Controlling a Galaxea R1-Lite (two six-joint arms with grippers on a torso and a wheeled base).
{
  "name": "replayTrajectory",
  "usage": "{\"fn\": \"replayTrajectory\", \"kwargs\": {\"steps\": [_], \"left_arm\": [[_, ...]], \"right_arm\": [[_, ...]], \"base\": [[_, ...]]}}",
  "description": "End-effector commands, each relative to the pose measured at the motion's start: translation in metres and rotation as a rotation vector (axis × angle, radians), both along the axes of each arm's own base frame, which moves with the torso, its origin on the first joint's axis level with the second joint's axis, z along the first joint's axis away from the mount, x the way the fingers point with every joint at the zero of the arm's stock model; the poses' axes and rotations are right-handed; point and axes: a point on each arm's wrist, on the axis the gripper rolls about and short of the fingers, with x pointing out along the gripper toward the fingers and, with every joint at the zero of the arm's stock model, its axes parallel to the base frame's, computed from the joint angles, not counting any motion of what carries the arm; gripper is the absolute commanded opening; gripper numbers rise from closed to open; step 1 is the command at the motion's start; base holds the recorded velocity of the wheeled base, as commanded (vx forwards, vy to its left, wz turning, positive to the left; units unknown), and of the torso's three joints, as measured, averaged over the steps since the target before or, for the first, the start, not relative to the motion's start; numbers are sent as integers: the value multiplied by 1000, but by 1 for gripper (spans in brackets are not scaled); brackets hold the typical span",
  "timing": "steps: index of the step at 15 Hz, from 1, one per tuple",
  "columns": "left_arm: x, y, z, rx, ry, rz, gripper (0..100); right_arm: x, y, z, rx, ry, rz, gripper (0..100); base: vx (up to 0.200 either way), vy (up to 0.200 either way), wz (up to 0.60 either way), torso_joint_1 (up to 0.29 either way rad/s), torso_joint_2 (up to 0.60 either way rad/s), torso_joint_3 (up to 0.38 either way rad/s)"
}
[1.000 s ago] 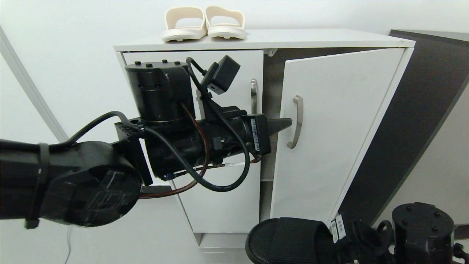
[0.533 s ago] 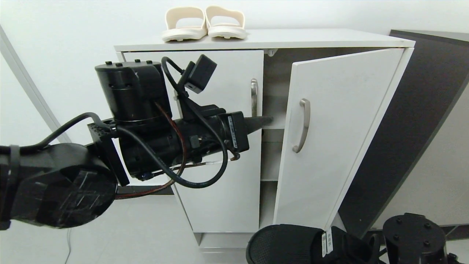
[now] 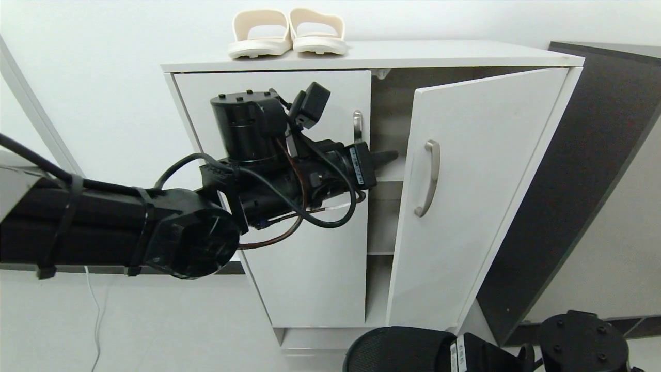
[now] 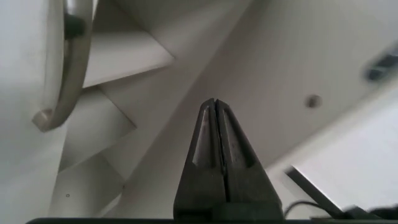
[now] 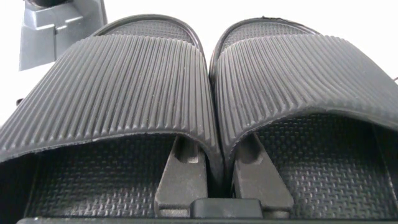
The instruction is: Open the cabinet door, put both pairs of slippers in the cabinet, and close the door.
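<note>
The white cabinet (image 3: 372, 54) has its right door (image 3: 475, 196) swung partly ajar, its handle (image 3: 430, 178) facing me; the left door (image 3: 279, 103) is closed. My left gripper (image 3: 390, 156) is shut and empty, its tip poking into the dark gap between the doors, near the left door's handle (image 3: 357, 126). In the left wrist view the closed left gripper (image 4: 214, 124) points into the cabinet interior beside the handle (image 4: 65, 68). A beige pair of slippers (image 3: 287, 32) rests on the cabinet top. My right gripper (image 5: 214, 180) is shut on the black pair of slippers (image 5: 211, 81), held low at the cabinet's foot (image 3: 408, 351).
A dark piece of furniture stands at the cabinet's right side. White wall and floor lie to the left, with a thin cable (image 3: 95, 315) hanging there. Shelves (image 3: 379, 253) show inside the gap.
The right door swung a little wider. My left arm pulled back off that door's handle, then pushed forward, its tip now in the gap. The black slippers sank lower in view.
</note>
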Motion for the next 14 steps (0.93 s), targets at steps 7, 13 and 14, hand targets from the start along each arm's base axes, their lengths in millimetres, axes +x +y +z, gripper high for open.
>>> {"fn": "replayTrajectory", "kwargs": {"steps": [7, 13, 14], "left_arm": [[-30, -41, -8, -20, -22, -104, 0], [-30, -29, -3, -63, -66, -45, 0], [-33, -27, -4, -66, -69, -45, 0]], "right_arm": [[-7, 4, -4, -14, 10, 36, 0], [-7, 5, -3, -7, 4, 38, 0], [-6, 5, -2, -3, 1, 38, 0]], "base": [[-200, 0, 0, 1, 1, 4], [-67, 0, 0, 0, 1, 1], [0, 0, 0, 0, 0, 0]]}}
